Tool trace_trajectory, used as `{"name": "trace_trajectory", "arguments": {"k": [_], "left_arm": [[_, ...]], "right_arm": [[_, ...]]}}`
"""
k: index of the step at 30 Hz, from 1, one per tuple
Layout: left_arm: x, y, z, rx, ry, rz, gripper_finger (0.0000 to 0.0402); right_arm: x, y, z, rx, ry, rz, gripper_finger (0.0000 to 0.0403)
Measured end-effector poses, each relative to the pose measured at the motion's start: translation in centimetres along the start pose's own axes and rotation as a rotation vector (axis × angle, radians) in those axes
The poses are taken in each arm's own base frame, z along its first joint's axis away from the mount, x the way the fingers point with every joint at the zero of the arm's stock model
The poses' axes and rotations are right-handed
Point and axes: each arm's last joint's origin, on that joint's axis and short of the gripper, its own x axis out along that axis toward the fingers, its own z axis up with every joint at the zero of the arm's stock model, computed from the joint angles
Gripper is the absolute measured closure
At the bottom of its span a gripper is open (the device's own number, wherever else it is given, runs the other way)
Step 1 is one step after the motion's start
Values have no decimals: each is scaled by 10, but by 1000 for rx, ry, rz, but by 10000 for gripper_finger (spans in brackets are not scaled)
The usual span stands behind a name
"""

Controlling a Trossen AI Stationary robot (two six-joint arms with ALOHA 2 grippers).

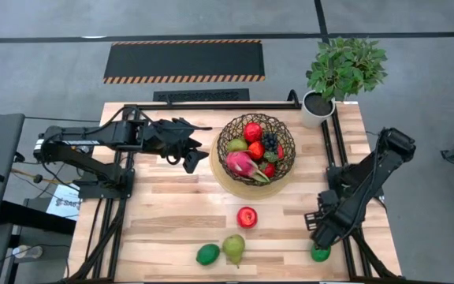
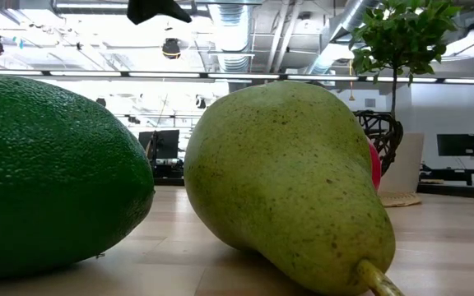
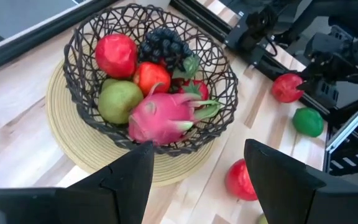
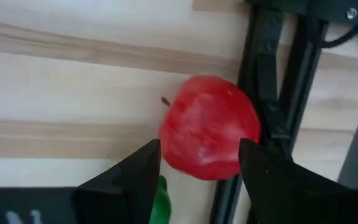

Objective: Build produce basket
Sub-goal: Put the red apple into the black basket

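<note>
Round red apple [image 4: 209, 127] lies on the wooden table [image 4: 61, 81] between the right gripper's [image 4: 199, 163] open jaws; left gripper [image 3: 197, 171] open beside dark wire basket [image 3: 79, 59].

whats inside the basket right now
The basket holds two red apples, a green pear, a dark grape bunch and a pink dragon fruit lying across the front. More red shows behind the dragon fruit; anything beneath the pile is covered.
</note>
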Motion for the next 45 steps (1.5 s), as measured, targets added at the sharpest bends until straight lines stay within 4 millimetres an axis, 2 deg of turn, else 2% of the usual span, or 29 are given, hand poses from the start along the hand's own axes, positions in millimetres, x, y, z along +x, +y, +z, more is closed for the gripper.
{"name": "trace_trajectory", "arguments": {"k": [9,25,38,45], "left_arm": [[0,0,0,19,-1,0,166],[0,0,0,13,-1,1,166],[0,-2,4,17,-38,-24,166],[0,-2,4,30,-38,-24,166]], "right_arm": [[-6,-9,4,50,35,-24,147],[-29,-31,19,21,149,85,147],[-17,-20,5,64,159,-10,147],[-15,-22,-1,98,210,-103,147]]}}
